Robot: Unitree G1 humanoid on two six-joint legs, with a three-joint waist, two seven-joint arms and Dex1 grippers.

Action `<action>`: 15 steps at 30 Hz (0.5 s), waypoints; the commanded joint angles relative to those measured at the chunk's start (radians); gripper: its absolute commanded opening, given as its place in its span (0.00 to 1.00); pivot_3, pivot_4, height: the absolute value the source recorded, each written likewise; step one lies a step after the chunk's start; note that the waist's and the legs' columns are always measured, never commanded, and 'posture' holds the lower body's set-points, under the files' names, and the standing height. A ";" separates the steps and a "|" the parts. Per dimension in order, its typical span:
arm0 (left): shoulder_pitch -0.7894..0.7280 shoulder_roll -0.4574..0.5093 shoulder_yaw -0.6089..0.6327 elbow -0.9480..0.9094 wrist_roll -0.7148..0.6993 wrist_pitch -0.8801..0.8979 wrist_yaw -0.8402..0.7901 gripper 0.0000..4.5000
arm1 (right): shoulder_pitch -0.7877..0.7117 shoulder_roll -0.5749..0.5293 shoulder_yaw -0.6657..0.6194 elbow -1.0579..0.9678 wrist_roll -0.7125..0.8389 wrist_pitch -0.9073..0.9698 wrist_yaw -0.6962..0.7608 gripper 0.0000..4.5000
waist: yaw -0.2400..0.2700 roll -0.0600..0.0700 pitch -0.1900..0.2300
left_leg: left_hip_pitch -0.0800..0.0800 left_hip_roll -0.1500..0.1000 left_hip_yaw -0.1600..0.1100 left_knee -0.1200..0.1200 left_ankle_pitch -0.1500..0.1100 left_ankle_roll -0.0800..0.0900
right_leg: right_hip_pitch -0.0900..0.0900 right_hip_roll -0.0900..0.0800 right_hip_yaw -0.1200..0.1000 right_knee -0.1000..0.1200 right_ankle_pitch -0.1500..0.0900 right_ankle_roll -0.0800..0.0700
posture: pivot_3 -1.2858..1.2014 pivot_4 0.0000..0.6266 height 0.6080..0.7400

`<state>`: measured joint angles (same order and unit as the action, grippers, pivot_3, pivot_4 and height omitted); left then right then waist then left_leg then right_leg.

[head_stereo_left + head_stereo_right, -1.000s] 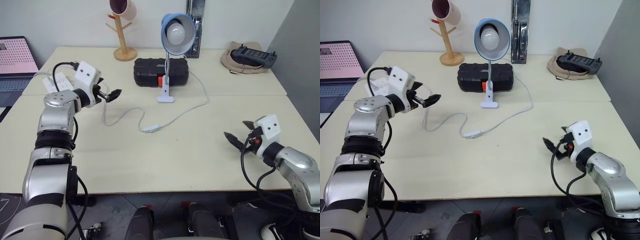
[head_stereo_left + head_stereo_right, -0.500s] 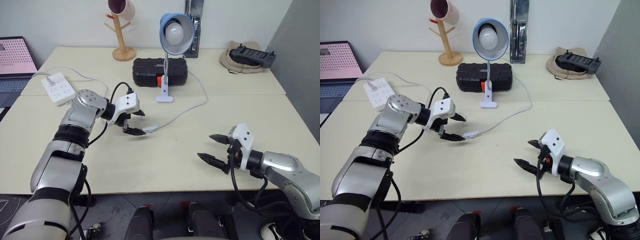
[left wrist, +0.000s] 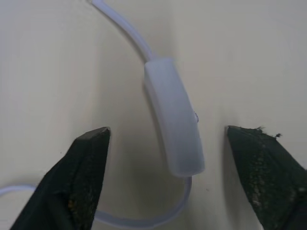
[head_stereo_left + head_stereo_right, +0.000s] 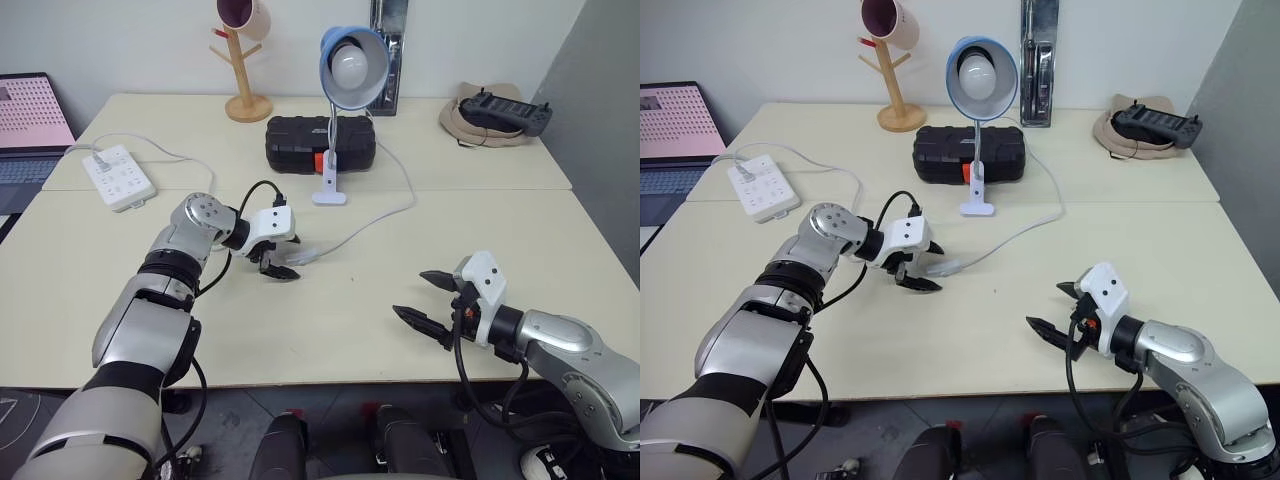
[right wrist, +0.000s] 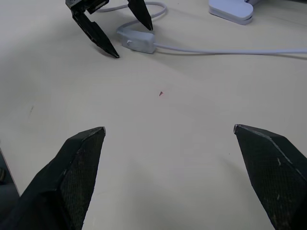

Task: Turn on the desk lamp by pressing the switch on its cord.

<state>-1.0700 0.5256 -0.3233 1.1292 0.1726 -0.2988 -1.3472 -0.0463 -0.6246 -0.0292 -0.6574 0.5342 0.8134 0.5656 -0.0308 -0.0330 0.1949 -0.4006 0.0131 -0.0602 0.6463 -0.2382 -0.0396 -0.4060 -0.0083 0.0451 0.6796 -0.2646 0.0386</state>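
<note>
The desk lamp [image 4: 352,62], with a light-blue shade and a white bulb, stands on its small white base [image 4: 330,197] at the back of the table. Its thin white cord [image 4: 385,215] loops forward to the switch [image 4: 306,254], a small white oblong lying flat on the table. My left gripper [image 4: 284,257] points down at the switch and is open. In the left wrist view the switch [image 3: 175,124] lies between the two black fingers [image 3: 88,177] without touching either. My right gripper [image 4: 412,293] hovers open over bare table at the front right, holding nothing.
A white power strip [image 4: 118,177] lies at the left. A black case [image 4: 320,143] sits behind the lamp base, and a wooden mug tree [image 4: 245,60] stands at the back. A hat with a controller [image 4: 495,112] is at the back right. A laptop [image 4: 30,120] is at the far left.
My left gripper swung right and down from near the power strip to the switch and now straddles it, its fingers slightly closer together. The right gripper first moved inward, then stayed still.
</note>
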 commanded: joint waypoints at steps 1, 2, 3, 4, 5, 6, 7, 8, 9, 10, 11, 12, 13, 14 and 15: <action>-0.021 0.016 0.003 0.007 0.022 -0.023 -0.011 0.69 | -0.006 -0.003 -0.018 -0.035 0.020 -0.006 0.002 1.00 | 0.000 0.000 0.000 | 0.000 0.000 0.000 0.000 0.000 0.000 | 0.000 0.000 0.000 0.000 0.000 0.000 | 0.52 0.24 1.00; -0.021 0.019 0.000 0.008 0.027 -0.029 -0.012 0.66 | -0.009 -0.003 -0.018 -0.033 0.020 -0.006 0.002 1.00 | 0.000 0.000 0.000 | 0.000 0.000 0.000 0.000 0.000 0.000 | 0.000 0.000 0.000 0.000 0.000 0.000 | 0.52 0.24 1.00; -0.019 0.021 0.001 0.008 0.030 -0.033 -0.011 0.61 | -0.012 -0.002 -0.017 -0.032 0.021 -0.005 0.002 1.00 | 0.000 0.000 0.000 | 0.000 0.000 0.000 0.000 0.000 0.000 | 0.000 0.000 0.000 0.000 0.000 0.000 | 0.52 0.24 1.00; -0.018 0.021 0.002 0.008 0.032 -0.035 -0.010 0.55 | -0.014 -0.002 -0.016 -0.031 0.021 -0.004 0.002 1.00 | 0.000 0.000 0.000 | 0.000 0.000 0.000 0.000 0.000 0.000 | 0.000 0.000 0.000 0.000 0.000 0.000 | 0.52 0.24 1.00; -0.016 0.022 0.001 0.008 0.035 -0.037 -0.009 0.50 | -0.017 -0.002 -0.015 -0.030 0.022 -0.004 0.003 1.00 | 0.000 0.000 0.000 | 0.000 0.000 0.000 0.000 0.000 0.000 | 0.000 0.000 0.000 0.000 0.000 0.000 | 0.52 0.24 1.00; -0.014 0.024 -0.001 0.008 0.040 -0.040 -0.006 0.45 | -0.019 -0.002 -0.014 -0.029 0.022 -0.004 0.004 1.00 | 0.000 0.000 0.000 | 0.000 0.000 0.000 0.000 0.000 0.000 | 0.000 0.000 0.000 0.000 0.000 0.000 | 0.52 0.24 1.00; -0.013 0.025 -0.001 0.008 0.043 -0.042 -0.005 0.41 | -0.021 -0.003 -0.014 -0.028 0.022 -0.004 0.006 1.00 | 0.000 0.000 0.000 | 0.000 0.000 0.000 0.000 0.000 0.000 | 0.000 0.000 0.000 0.000 0.000 0.000 | 0.52 0.24 1.00; -0.013 0.026 -0.001 0.009 0.047 -0.043 -0.001 0.36 | -0.022 -0.004 -0.014 -0.027 0.023 -0.004 0.007 1.00 | 0.000 0.000 0.000 | 0.000 0.000 0.000 0.000 0.000 0.000 | 0.000 0.000 0.000 0.000 0.000 0.000 | 0.52 0.24 1.00; -0.012 0.027 -0.001 0.010 0.051 -0.046 0.003 0.31 | -0.024 -0.005 -0.015 -0.025 0.024 -0.003 0.008 1.00 | 0.000 0.000 0.000 | 0.000 0.000 0.000 0.000 0.000 0.000 | 0.000 0.000 0.000 0.000 0.000 0.000 | 0.52 0.24 1.00; -0.012 0.029 -0.002 0.011 0.055 -0.048 0.004 0.26 | -0.025 -0.005 -0.016 -0.025 0.025 -0.002 0.009 1.00 | 0.000 0.000 0.000 | 0.000 0.000 0.000 0.000 0.000 0.000 | 0.000 0.000 0.000 0.000 0.000 0.000 | 0.52 0.24 1.00; -0.011 0.031 -0.002 0.013 0.058 -0.050 0.004 0.23 | -0.025 -0.006 -0.016 -0.026 0.025 -0.001 0.009 1.00 | 0.000 0.000 0.000 | 0.000 0.000 0.000 0.000 0.000 0.000 | 0.000 0.000 0.000 0.000 0.000 0.000 | 0.52 0.24 1.00; -0.011 0.033 -0.002 0.014 0.060 -0.052 0.003 0.18 | -0.025 -0.006 -0.017 -0.026 0.026 -0.001 0.010 1.00 | 0.000 0.000 0.000 | 0.000 0.000 0.000 0.000 0.000 0.000 | 0.000 0.000 0.000 0.000 0.000 0.000 | 0.52 0.24 1.00; -0.012 0.034 -0.002 0.015 0.062 -0.052 0.004 0.13 | -0.025 -0.006 -0.017 -0.026 0.027 0.000 0.010 1.00 | 0.000 0.000 0.000 | 0.000 0.000 0.000 0.000 0.000 0.000 | 0.000 0.000 0.000 0.000 0.000 0.000 | 0.52 0.24 1.00; -0.012 0.035 -0.001 0.015 0.064 -0.052 0.004 0.09 | -0.024 -0.006 -0.018 -0.027 0.028 0.000 0.010 1.00 | 0.000 0.000 0.000 | 0.000 0.000 0.000 0.000 0.000 0.000 | 0.000 0.000 0.000 0.000 0.000 0.000 | 0.52 0.24 1.00; -0.014 0.037 -0.001 0.017 0.065 -0.051 0.003 0.09 | -0.023 -0.007 -0.019 -0.027 0.029 0.001 0.010 1.00 | -0.001 0.000 0.000 | 0.000 0.000 0.000 0.000 0.000 0.000 | 0.000 0.000 0.000 0.000 0.000 0.000 | 0.52 0.24 1.00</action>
<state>-1.0703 0.5362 -0.3231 1.1355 0.2119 -0.3429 -1.3596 -0.0597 -0.6250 -0.0292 -0.6573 0.5410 0.8185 0.5683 -0.0314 -0.0329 0.1949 -0.4002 0.0132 -0.0604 0.6463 -0.2381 -0.0394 -0.4059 -0.0080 0.0451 0.6800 -0.2646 0.0386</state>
